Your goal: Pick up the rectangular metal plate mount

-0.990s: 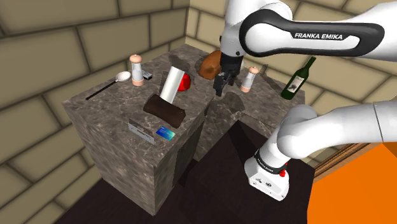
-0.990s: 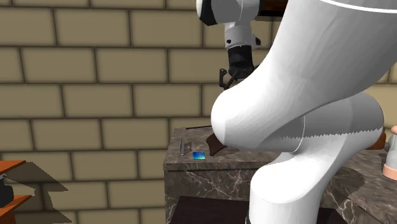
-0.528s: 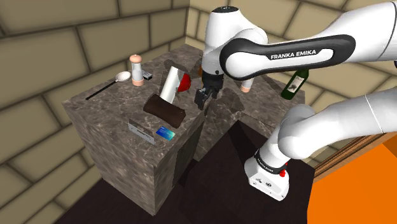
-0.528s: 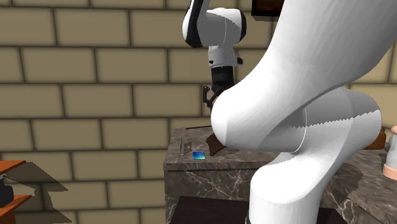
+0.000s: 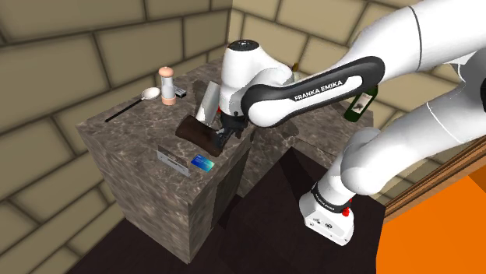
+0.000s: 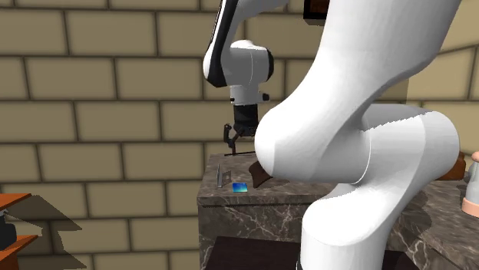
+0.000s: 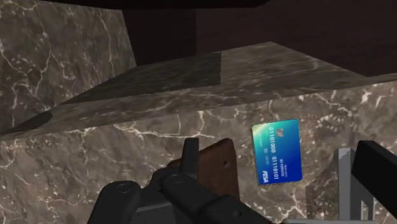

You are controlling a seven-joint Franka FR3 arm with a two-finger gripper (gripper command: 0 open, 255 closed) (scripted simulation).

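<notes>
The metal plate mount point(image 5: 172, 159) is a small grey rectangular piece near the front edge of the marble counter point(image 5: 125, 134), beside a blue card point(image 5: 202, 163). In the second exterior view the metal plate mount point(image 6: 220, 173) stands thin and upright next to the blue card point(image 6: 240, 186). My gripper point(image 5: 222, 138) hangs open just above the brown block point(image 5: 198, 134), a short way behind the mount. Seen from the wrist, the gripper point(image 7: 280, 147) has its fingers apart, with the blue card point(image 7: 277, 151) between them, the brown block point(image 7: 216, 167) by one finger and the mount point(image 7: 347, 184) by the other.
A silver cylinder point(image 5: 209, 101) leans behind the brown block. A pinkish shaker point(image 5: 166, 83), a ladle point(image 5: 128, 105) and a small grey item point(image 5: 181, 93) lie at the counter's back. A green bottle point(image 5: 362, 100) stands on the neighbouring counter. The two counters join in an L-shape.
The arm has swung toward the shoulder view's left and come lower, from above the corner where the counters join to just over the brown block. The fingers stayed open.
</notes>
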